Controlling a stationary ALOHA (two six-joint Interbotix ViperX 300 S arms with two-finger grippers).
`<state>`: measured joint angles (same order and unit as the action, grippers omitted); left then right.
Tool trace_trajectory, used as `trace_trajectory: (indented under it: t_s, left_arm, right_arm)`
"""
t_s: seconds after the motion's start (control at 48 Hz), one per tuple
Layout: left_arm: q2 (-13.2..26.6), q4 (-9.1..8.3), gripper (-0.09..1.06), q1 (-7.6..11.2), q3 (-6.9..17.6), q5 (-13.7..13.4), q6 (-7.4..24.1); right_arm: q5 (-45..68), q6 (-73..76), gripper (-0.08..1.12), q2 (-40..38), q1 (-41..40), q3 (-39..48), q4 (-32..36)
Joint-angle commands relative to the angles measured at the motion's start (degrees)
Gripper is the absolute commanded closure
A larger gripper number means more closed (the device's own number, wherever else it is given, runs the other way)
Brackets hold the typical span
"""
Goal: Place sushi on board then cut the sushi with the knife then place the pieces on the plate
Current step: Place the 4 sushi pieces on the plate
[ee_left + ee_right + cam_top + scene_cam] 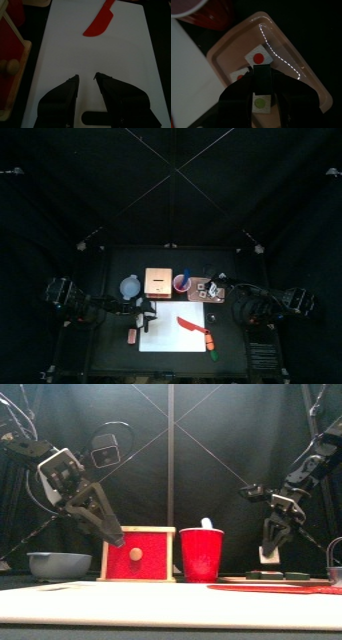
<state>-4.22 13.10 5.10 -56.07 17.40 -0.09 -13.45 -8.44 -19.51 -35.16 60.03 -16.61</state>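
Right gripper [261,70] is clenching a sushi piece [259,103] over the pink tray [231,52].
It should be lowering it gently beside the other pieces [256,57], releasing only once seated. Left gripper [85,77] is hanging spread and empty over the white board [160,340] with the red knife [191,327] lying on it. Black table [110,346], curtains all around.

A knife [187,326] is lying on the cutting board [163,340]. Behind the board, left to right, are sitting a bowl [130,285], box [159,281], cup [182,281] and tray [241,42], which is holding sushi pieces [258,58].

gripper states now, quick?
Left gripper: open, empty, over the white board.
Right gripper: looks closed above the pink tray; holding a sushi piece.
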Motion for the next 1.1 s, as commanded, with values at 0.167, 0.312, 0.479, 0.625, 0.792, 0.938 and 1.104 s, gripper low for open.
trace_trajectory:
  t_s: [0.167,0.312,0.479,0.625,0.792,0.938,1.104]
  left_arm:
    - [-0.26,-0.09,0.22,-0.26,0.7,0.18,0.0]
    - [-0.26,-0.09,0.22,-0.26,0.7,0.18,0.0]
    - [-0.26,-0.09,0.22,-0.26,0.7,0.18,0.09]
    - [-0.26,-0.09,0.22,-0.18,0.88,0.18,0.0]
    - [-0.35,-0.09,0.22,-0.18,0.97,0.18,0.0]
    - [-0.53,-0.18,0.22,-0.26,0.97,0.18,0.35]
    - [-1.23,-0.18,0.23,-0.26,0.7,0.18,0.35]
  right_arm:
    - [0.26,-0.09,0.33,4.31,-2.29,-0.44,1.58]
    - [0.26,-0.09,0.19,4.48,-2.81,-0.7,1.67]
    - [0.18,-0.09,0.1,1.05,-3.6,-1.14,2.02]
    - [-1.05,-0.09,0.1,-3.96,-2.72,-1.23,1.85]
    - [-2.55,0.09,0.1,-9.67,2.02,-1.32,1.49]
    - [-2.46,0.09,0.1,-13.71,7.03,-1.76,0.53]
    - [-2.46,-0.09,0.1,-16.52,10.9,-1.58,0.35]
